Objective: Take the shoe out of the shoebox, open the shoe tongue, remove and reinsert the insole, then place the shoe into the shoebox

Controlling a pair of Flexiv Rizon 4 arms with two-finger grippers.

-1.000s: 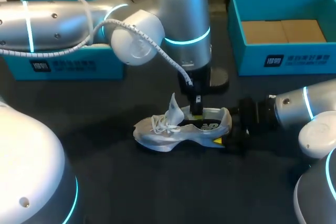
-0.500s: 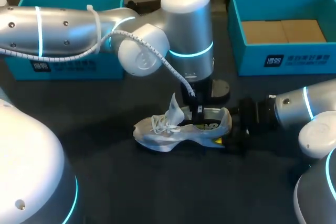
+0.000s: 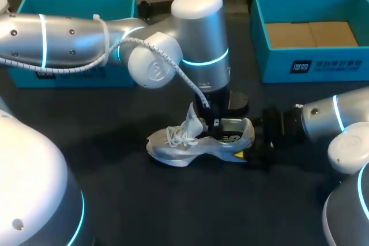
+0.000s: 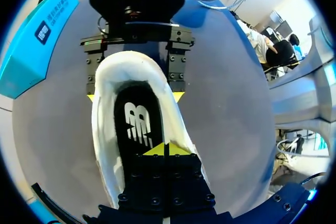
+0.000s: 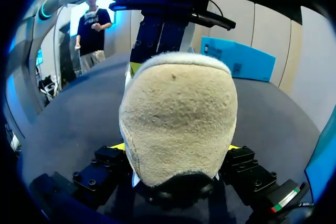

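Head view: the white mesh sneaker (image 3: 190,145) lies midway on the dark table (image 3: 115,200), its long axis running left to right with the heel toward the right edge. The open teal shoebox (image 3: 271,67) stands at the far right corner.

Left wrist view: the left jaws, together, point down at the black insole (image 4: 137,124).

Right wrist view: the right jaws clamp the heel.

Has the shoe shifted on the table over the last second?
No. The shoe keeps its spot in the middle of the table.

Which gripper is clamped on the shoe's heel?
The right gripper: it squeezes the shoe at its heel from both sides, while the left gripper is over the insole.
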